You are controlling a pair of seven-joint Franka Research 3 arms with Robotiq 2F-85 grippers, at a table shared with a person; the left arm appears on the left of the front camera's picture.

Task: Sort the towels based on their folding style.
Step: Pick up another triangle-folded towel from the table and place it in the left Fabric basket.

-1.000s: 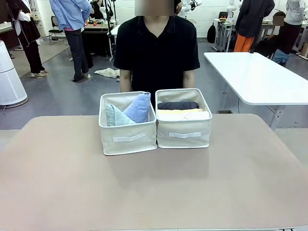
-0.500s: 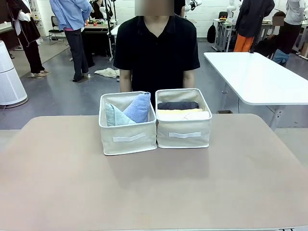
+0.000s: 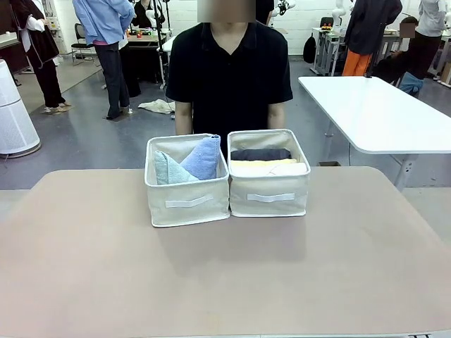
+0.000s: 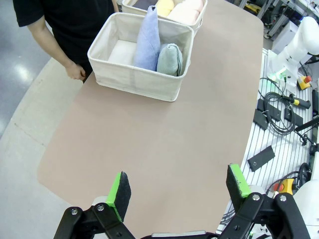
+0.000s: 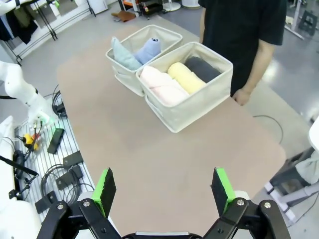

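Left bin (image 3: pixel 187 201): it holds the two cones, the blue towel (image 3: pixel 204 156) leaning against the mint towel (image 3: pixel 169 170), in the centre of the front view.
Right bin (image 3: pixel 269 193): touching the left one, it holds the rolls side by side: grey roll (image 5: pixel 202 68), yellow roll (image 5: pixel 185 77), pink roll (image 5: pixel 162 85) (a white one I cannot make out).
Judgement: the sorting looks finished.
Left gripper (image 4: pixel 180 185): fingers spread wide, holding nothing.
Right gripper (image 5: pixel 163 191): the same, apart and empty.
Room: you have bare table (image 3: pixel 225 274) across the whole lower frame; the person's hand (image 5: pixel 241 96) rests near the far edge.
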